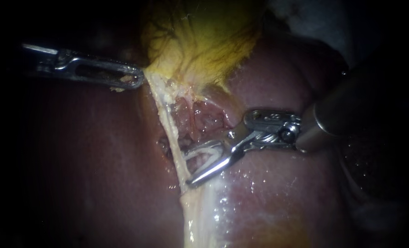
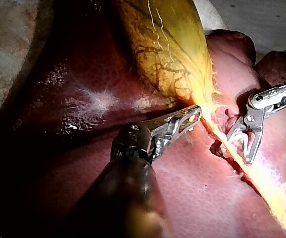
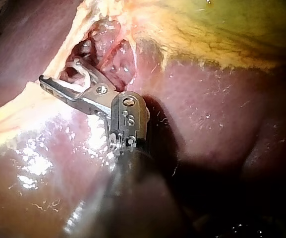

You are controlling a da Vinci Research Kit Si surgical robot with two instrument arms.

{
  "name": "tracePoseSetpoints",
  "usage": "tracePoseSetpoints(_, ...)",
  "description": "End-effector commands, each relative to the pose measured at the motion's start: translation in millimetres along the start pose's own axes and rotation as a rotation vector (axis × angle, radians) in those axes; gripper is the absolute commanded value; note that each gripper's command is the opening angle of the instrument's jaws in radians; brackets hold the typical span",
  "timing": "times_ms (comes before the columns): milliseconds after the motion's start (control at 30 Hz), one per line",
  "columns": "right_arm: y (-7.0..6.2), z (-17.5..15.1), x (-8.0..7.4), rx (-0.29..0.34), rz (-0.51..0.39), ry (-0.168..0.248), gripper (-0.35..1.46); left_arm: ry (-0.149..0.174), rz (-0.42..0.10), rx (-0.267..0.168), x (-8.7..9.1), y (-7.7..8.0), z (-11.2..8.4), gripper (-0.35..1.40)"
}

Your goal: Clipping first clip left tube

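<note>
right instrument [image 1: 191, 166]: near the camera; shaft comes in from the right, wrist bent, jaws angled down toward the tube.
right jaws: spread wide, holding a white clip [image 1: 208, 151] between them.
tube [image 1: 168, 126]: pale strand running from the gallbladder's lower edge down across the liver; the right jaw tips reach it. Can't tell if it sits fully between the jaws.
room: raw pink pocket between tube and right wrist is tight. There is smooth wet liver [image 1: 98, 174] on the tube's other side and under the right jaws.
left instrument [image 1: 137, 79]: farther back, shaft level from the left, well apart from the right jaws.
left jaws: clamped on the gallbladder [image 1: 199, 41] at its lower edge, where the tube starts.
</note>
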Motion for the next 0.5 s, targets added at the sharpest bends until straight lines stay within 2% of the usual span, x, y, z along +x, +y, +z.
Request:
tracePoseSetpoints(33,0.0,0.1,0.1,0.014,-0.003,0.004,0.54,0.0,0.0,0.0,0.0,0.0,0.0,-0.35)
tracePoseSetpoints(267,-0.2,1.3,0.4,0.09,-0.004,0.004,0.53,0.0,0.0,0.0,0.0,0.0,-0.1,-0.35)
tracePoseSetpoints(500,-1.7,3.0,0.7,0.173,-0.002,0.021,0.51,0.0,0.0,0.0,0.0,0.0,-0.1,-0.35)
